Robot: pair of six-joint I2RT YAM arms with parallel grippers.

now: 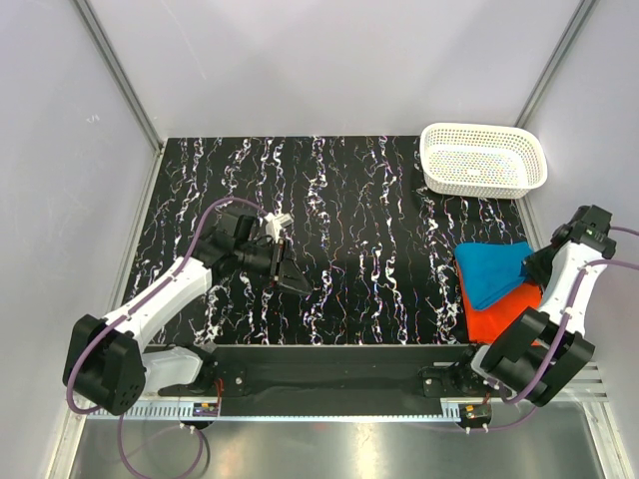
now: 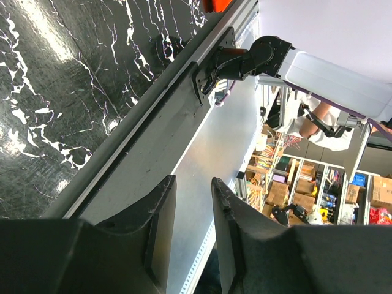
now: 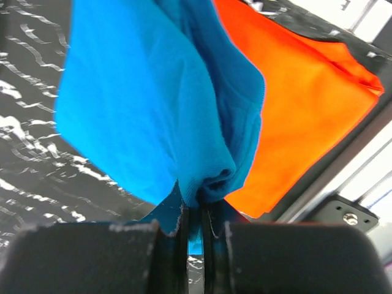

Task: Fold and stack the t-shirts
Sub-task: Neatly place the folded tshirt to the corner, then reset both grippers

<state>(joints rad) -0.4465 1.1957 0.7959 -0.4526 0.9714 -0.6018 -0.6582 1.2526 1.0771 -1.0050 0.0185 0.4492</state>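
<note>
The blue t-shirt [image 1: 492, 271] lies folded on top of the orange-red t-shirt [image 1: 501, 317] at the right near edge of the black marbled table. My right gripper [image 1: 528, 266] is at the blue shirt's right edge. In the right wrist view it [image 3: 196, 215] is shut on a bunched fold of the blue t-shirt [image 3: 147, 92], which is lifted over the orange-red t-shirt [image 3: 306, 116]. My left gripper [image 1: 297, 279] hovers over the table's left middle, far from both shirts. In the left wrist view it [image 2: 191, 226] stands open with nothing between its fingers [image 2: 158, 223].
A white perforated basket [image 1: 485, 183] stands at the back right corner, beyond the shirts. White walls close in the table on three sides. A black rail [image 1: 329, 364] with both arm bases runs along the near edge.
</note>
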